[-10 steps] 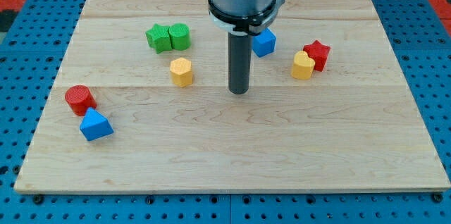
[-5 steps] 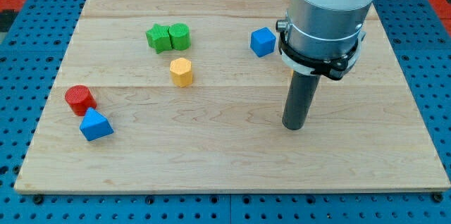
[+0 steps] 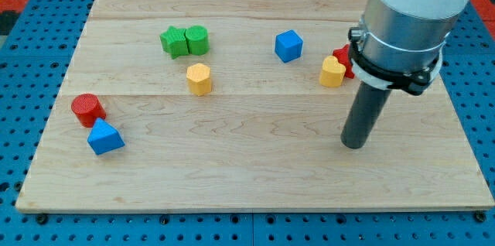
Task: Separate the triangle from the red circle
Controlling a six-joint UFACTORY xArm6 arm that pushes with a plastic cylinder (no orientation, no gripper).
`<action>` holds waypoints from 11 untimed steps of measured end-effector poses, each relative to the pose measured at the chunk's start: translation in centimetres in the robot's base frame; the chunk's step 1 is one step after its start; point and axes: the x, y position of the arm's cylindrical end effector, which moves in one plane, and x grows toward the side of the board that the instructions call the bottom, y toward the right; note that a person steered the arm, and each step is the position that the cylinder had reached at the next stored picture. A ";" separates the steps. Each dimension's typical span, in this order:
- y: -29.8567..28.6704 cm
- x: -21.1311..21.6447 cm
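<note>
A blue triangle (image 3: pixel 104 137) lies near the view's left edge of the wooden board (image 3: pixel 232 176). A red circle (image 3: pixel 87 108) sits just above and left of it, touching or nearly touching. My tip (image 3: pixel 353 145) rests on the board at the right, far from both blocks, below a yellow block (image 3: pixel 332 72).
A green star (image 3: pixel 174 42) and a green cylinder (image 3: pixel 197 39) sit together at the top left. A yellow hexagon (image 3: pixel 199 79) lies below them. A blue cube (image 3: pixel 288 46) is at top centre. A red star (image 3: pixel 343 56), partly hidden by the arm, touches the yellow block.
My tip has moved from the board's middle to the right and a little toward the view's bottom. No block has moved.
</note>
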 end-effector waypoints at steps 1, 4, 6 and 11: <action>-1.8 0.1; -3.6 7.0; -21.9 8.4; -21.0 -0.8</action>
